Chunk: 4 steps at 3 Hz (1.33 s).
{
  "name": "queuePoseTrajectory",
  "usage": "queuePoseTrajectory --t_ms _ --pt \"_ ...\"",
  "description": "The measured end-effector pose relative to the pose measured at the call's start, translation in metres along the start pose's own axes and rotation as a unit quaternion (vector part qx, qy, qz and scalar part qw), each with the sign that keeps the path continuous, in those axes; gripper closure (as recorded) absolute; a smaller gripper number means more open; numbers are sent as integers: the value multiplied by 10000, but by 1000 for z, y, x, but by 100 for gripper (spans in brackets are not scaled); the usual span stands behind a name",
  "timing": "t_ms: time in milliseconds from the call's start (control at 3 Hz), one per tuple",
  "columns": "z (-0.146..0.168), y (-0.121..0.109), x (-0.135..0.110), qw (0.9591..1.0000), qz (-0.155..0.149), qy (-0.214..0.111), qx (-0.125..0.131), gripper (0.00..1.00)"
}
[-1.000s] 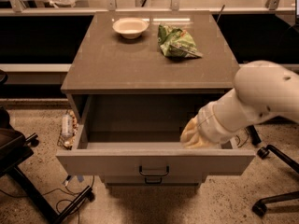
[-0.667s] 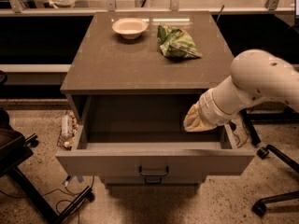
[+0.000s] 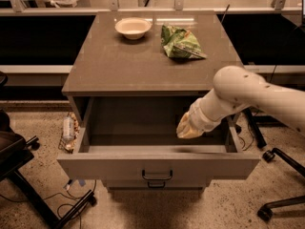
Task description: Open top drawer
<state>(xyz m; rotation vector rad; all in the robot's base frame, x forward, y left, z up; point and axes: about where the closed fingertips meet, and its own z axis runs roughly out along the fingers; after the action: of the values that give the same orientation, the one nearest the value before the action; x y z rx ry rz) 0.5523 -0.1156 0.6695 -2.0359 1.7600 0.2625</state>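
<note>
- A dark chair base (image 3: 19,175) stands on the speckled floor at the far left, with thin cables trailing by its legs
- A small bottle-like item (image 3: 69,128) stands on the floor just beside the cabinet's left wall; what it is cannot be made out
- The grey-brown cabinet (image 3: 119,66) fills the middle of the view, its flat top catching a little glare
- A pale bowl (image 3: 133,27) sits upright near the back of that top, left of centre
- The top drawer (image 3: 109,165) stands open under the cabinet top, drawn well out toward the camera; its front is a wide flat grey-brown panel and its box is deep, grey and shadowed inside
- A small dark bar handle (image 3: 157,175) sits at the centre of the drawer front, with nothing touching it
- A crumpled green bag (image 3: 181,42) lies on the top, right of the bowl and apart from it
- The gripper (image 3: 188,128) hangs inside the open drawer box near its right wall, above the floor of the box; it is shut
- The white arm (image 3: 257,92) reaches in from the right edge, sloping down over the drawer's right side
- Another chair base (image 3: 281,202) stands on the floor at the lower right
</note>
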Motion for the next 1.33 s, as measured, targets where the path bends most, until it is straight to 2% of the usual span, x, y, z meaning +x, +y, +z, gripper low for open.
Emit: queuePoseTrajectory --t_ms 333,667,1000,1333 --pt "32 38 -18 9981 273 -27 -546 100" --pt "33 73 -34 9931 479 111 -1068 100" --pt "33 73 -34 9931 479 111 -1068 100" --pt "15 98 -53 9885 582 379 -1346 83"
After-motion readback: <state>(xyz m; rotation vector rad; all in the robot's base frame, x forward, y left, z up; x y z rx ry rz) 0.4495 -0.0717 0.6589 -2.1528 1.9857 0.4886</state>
